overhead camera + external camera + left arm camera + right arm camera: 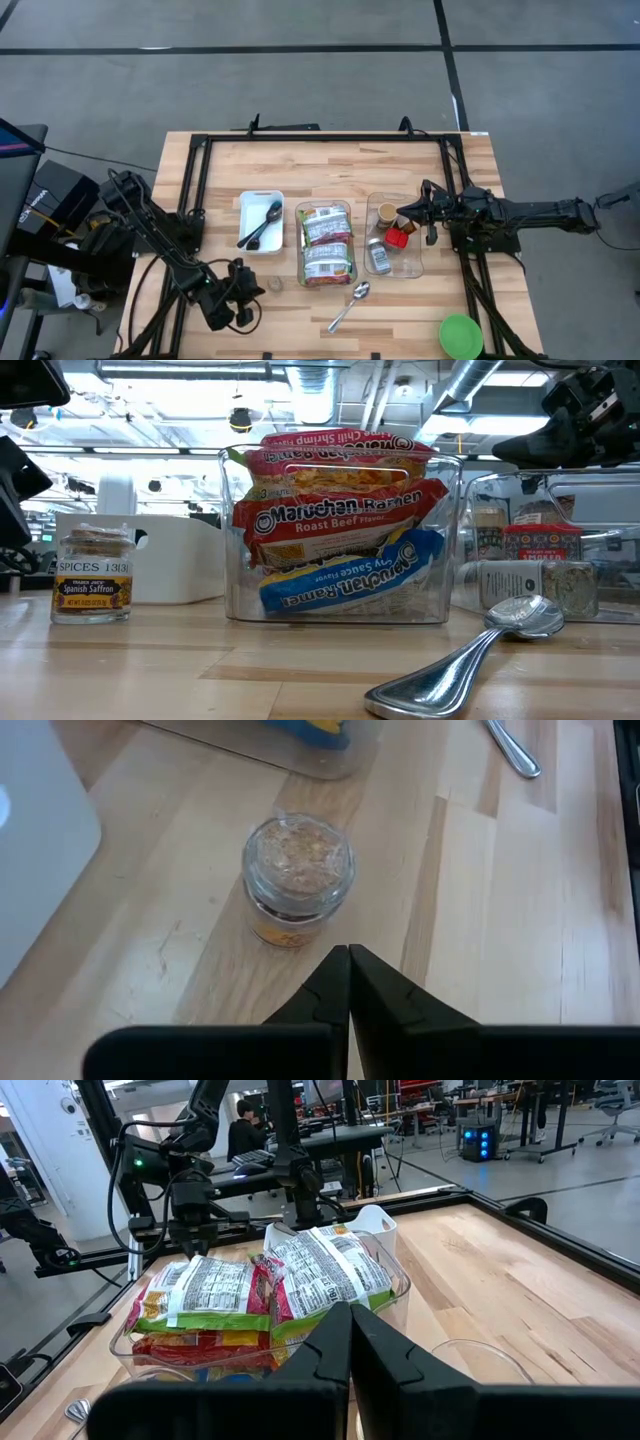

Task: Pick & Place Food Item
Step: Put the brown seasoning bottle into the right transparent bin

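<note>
A small glass jar of Spanish saffron (298,875) stands upright on its base on the wooden table (230,160), near the front edge (274,284) (93,575). My left gripper (348,954) is shut and points slanting down at the jar, a short way off on its near left side (255,293); it touches nothing. Ramen packets (326,243) are stacked in a clear bin (340,540) at mid-table. My right gripper (350,1312) is shut and level, hovering over a second clear bin (395,262) that holds spice jars (378,257).
A white tray (255,205) with a black spoon (262,225) sits left of the ramen bin. A metal spoon (350,305) lies near the front edge and a green lid (460,335) at the front right. A black frame (320,138) borders the table.
</note>
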You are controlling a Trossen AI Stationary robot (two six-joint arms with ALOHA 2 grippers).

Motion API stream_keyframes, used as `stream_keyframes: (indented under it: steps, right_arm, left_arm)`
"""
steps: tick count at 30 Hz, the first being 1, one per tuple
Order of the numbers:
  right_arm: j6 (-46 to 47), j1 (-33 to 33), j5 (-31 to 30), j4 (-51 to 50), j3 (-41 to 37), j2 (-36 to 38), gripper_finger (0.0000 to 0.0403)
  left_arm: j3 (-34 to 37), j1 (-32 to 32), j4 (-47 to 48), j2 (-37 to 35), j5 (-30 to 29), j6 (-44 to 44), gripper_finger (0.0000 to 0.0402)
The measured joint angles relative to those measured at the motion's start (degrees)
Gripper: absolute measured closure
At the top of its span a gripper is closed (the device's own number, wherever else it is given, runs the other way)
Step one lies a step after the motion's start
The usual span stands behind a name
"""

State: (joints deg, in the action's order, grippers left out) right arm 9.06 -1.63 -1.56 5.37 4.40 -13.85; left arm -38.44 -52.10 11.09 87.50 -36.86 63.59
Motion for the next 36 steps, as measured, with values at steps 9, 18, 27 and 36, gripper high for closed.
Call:
stream_keyframes:
  steps: [9,18,27,36]
  right_arm:
    - [0.0,0.02,0.0,0.0,0.0,0.0,0.0402]
    - [0.0,0.0,0.0,0.0,0.0,0.0,0.0402]
    - [0.0,0.0,0.0,0.0,0.0,0.0,0.0402]
    - [0.0,0.02,0.0,-0.03,0.0,0.0,0.0402]
  left_arm:
    - [0.0,0.11,0.52,0.0,0.17,-0.26,0.0401]
    - [0.0,2.4,0.63,0.0,8.07,-0.31,0.0337]
    - [0.0,4.42,1.44,0.0,8.28,-5.44,0.0182]
    - [0.0,4.94,1.36,0.0,5.56,-12.98,0.01]
